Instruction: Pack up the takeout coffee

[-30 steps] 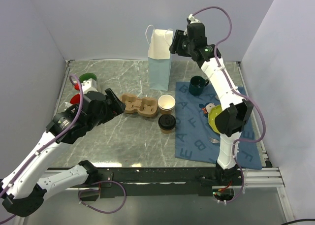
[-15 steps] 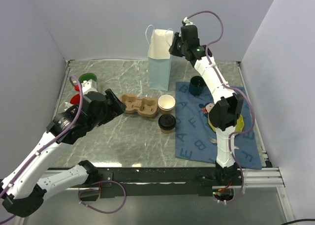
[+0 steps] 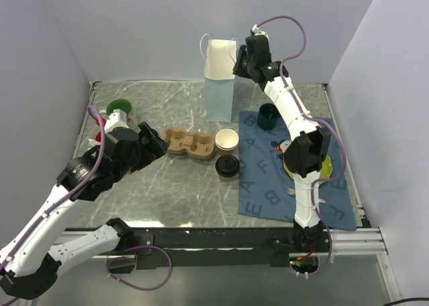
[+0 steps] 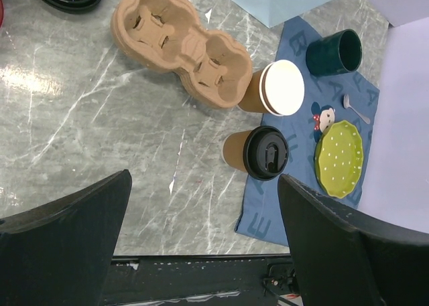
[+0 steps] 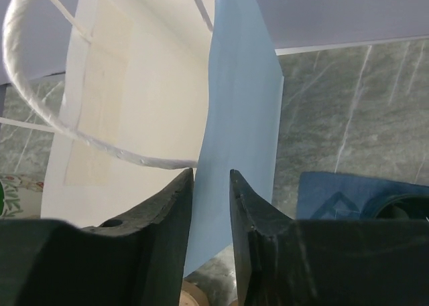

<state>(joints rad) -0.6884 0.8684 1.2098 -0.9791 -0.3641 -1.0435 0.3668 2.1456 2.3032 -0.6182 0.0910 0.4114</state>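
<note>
Left gripper point(image 4: 204, 179) hovers just left of the cardboard cup carrier point(image 3: 191, 144), jaws spread wide with nothing between them. Takeout coffee point(image 3: 228, 167) stands upright with its black lid on, at the left edge of the blue mat point(image 3: 268, 192) and just in front of an open lidless cup point(image 3: 226, 140) (both right of the carrier, outside its wells). Right gripper point(image 5: 211, 205) sits at the top right edge of the paper bag point(image 3: 218, 85), which stands upright at the back of the table point(image 3: 167, 185); jaws narrow, closing around the bag's blue side wall.
</note>
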